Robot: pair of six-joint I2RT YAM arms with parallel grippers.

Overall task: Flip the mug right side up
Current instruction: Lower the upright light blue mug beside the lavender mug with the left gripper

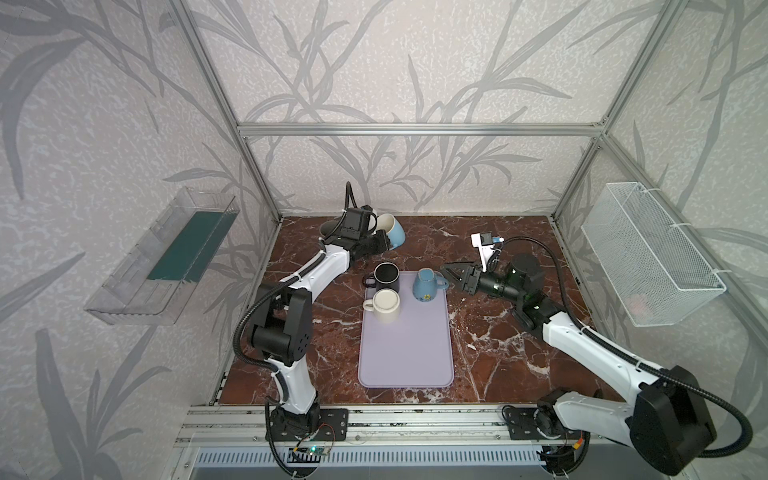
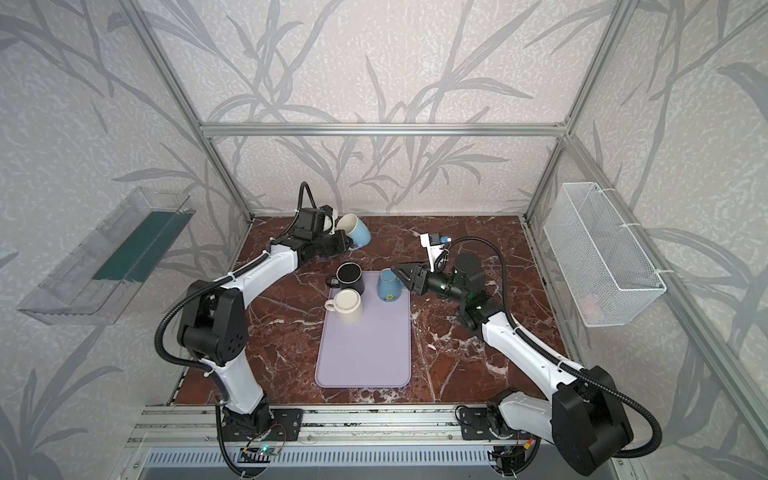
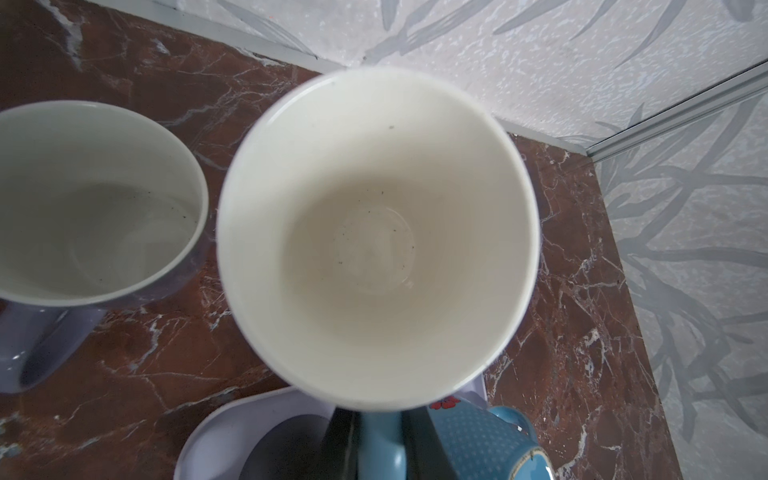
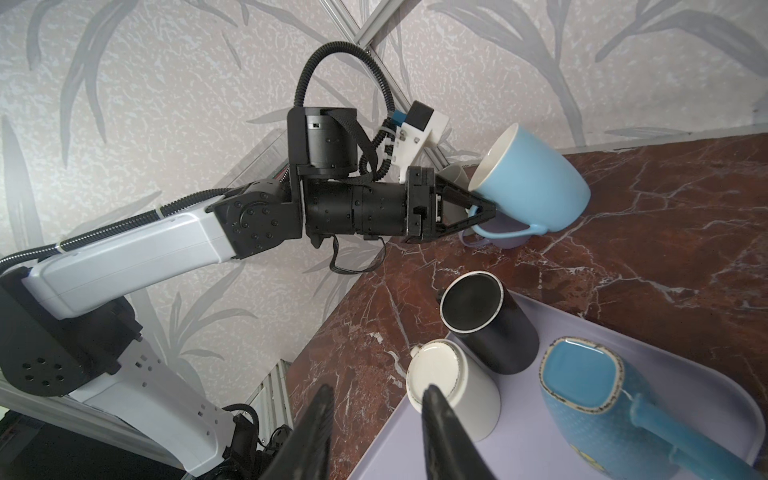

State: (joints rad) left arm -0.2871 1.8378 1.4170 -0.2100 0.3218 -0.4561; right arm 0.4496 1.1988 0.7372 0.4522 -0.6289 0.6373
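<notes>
The white inside of the light blue mug (image 3: 374,232) fills the left wrist view, with its mouth turned to that camera. The left fingers (image 4: 482,209) are shut tight on its handle (image 3: 382,444), one finger on each side, right by the rim. The mug is tipped on a slant over the back of the desk (image 1: 498,332), with its mouth up and turned toward the left arm. I cannot tell if its bottom touches the desk. Close beside it stands a pale purple mug (image 3: 95,199), mouth up. The right fingers (image 1: 451,273) are apart and hold nothing. They hang just beside the dotted blue mug (image 1: 428,284), which sits bottom up on the purple tray (image 1: 405,353). A black mug (image 1: 386,276) stands mouth up at the tray's back corner. A white mug (image 1: 386,306) sits close in front of it on the tray. The light blue mug is well apart from the right fingers.
</notes>
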